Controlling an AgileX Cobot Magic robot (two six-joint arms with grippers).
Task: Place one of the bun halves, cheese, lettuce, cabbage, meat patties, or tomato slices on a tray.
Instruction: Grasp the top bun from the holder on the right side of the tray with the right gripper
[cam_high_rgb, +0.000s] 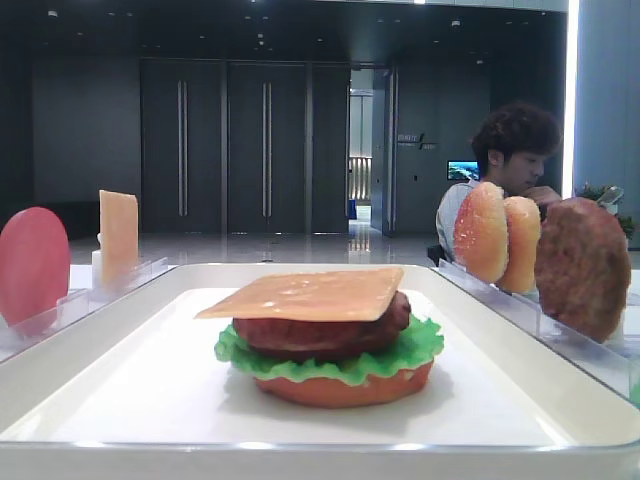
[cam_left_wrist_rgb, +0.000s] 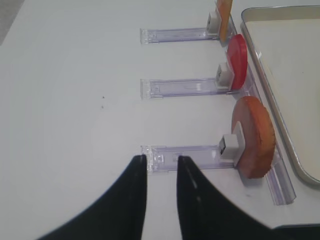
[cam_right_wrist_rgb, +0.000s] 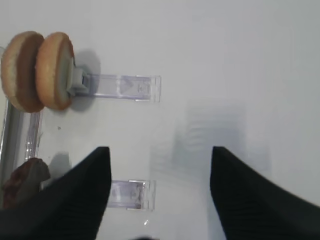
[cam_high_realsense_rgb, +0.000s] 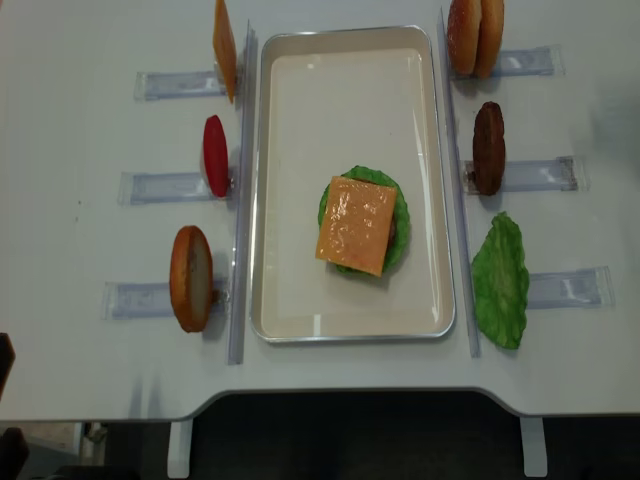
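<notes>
The tray (cam_high_realsense_rgb: 262, 180) sits in the middle of the table (cam_high_realsense_rgb: 80, 250), with a stack on it: bun bottom, lettuce (cam_high_rgb: 240, 352), patty (cam_high_rgb: 320, 335), cheese (cam_high_realsense_rgb: 356, 225) on top. Racks stand along both sides. Left: a cheese slice (cam_high_realsense_rgb: 224, 45) farthest back, a tomato slice (cam_high_realsense_rgb: 215, 155), then a bun bottom (cam_high_realsense_rgb: 190, 278) nearest. Right: two bun halves (cam_high_realsense_rgb: 474, 36) (standing together), a patty (cam_high_realsense_rgb: 488, 147), a lettuce leaf (cam_high_realsense_rgb: 500, 280).

On the white tray (cam_high_realsense_rgb: 290, 200) at mid-counter, a square orange cheese slice (cam_high_realsense_rgb: 357, 225) tops a dark meat patty (cam_high_rgb: 320, 330) over ruffled green lettuce (cam_high_rgb: 330, 362). Two tan bun halves (cam_high_realsense_rgb: 474, 36) stand on edge near the counter's far right corner.
</notes>
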